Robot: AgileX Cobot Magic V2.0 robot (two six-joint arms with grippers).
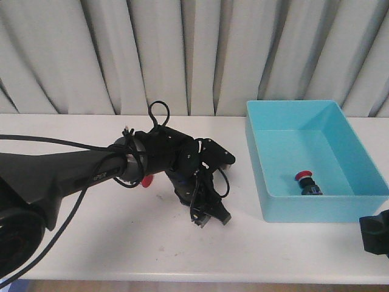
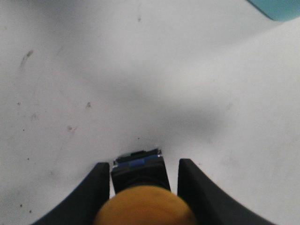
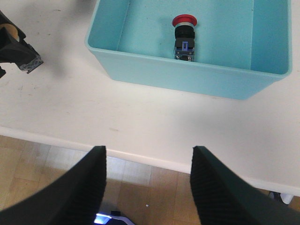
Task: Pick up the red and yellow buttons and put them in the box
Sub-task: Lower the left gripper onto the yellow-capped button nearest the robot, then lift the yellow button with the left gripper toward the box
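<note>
Your left gripper (image 2: 139,187) has its two black fingers (image 2: 89,194) clamped on a small push-button switch with a round yellow mushroom cap and a stubby black body (image 2: 140,190); the left wrist view shows the body wedged between the pads, cap toward the camera, a blue strip across its far end. In the front view the left gripper (image 1: 209,218) hangs over the white table (image 1: 121,243), tips pointing down, left of the large rectangular turquoise-blue plastic box (image 1: 316,207). A small red object (image 1: 146,181) shows just behind the left arm; you cannot tell what it is.

Your right gripper (image 3: 147,187) is partly open with nothing between its ribbed black fingers (image 3: 82,192). It sits off the near table edge, over the wooden floor (image 3: 28,159), near the box's near wall (image 3: 187,79).

Inside the box, a red-capped push-button switch with a black body (image 1: 307,182) lies on its side on the floor, close to the near wall.
</note>
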